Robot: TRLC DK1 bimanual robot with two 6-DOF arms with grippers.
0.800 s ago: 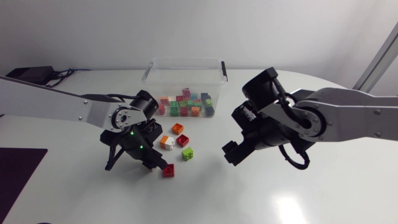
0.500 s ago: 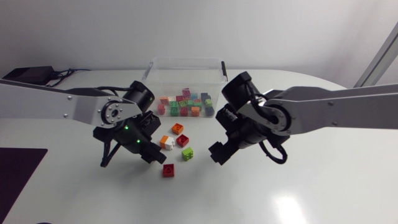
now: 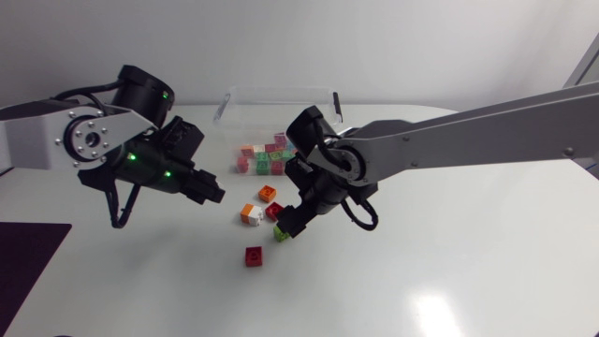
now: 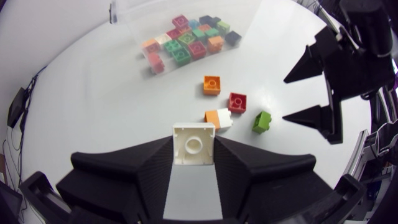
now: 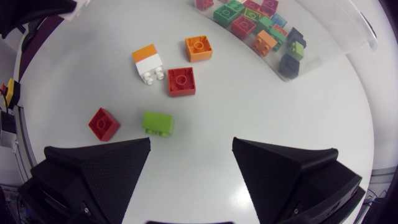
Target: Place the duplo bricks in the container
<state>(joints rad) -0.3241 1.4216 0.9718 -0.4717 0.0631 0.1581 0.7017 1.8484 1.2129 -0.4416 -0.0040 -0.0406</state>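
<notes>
1. Above the table, the black left gripper clamps a square white plastic duplo brick.
2. The black right gripper gapes wide, empty, over a lime-green brick, near the clear plastic container.

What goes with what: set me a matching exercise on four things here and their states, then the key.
1 white brick
2 green brick
3 container
4 right gripper

a jaws apart, nothing between
b loose on the table
c holds many bricks
d clamped in the left gripper

Pairs: 1-d, 2-b, 3-c, 4-a
</notes>
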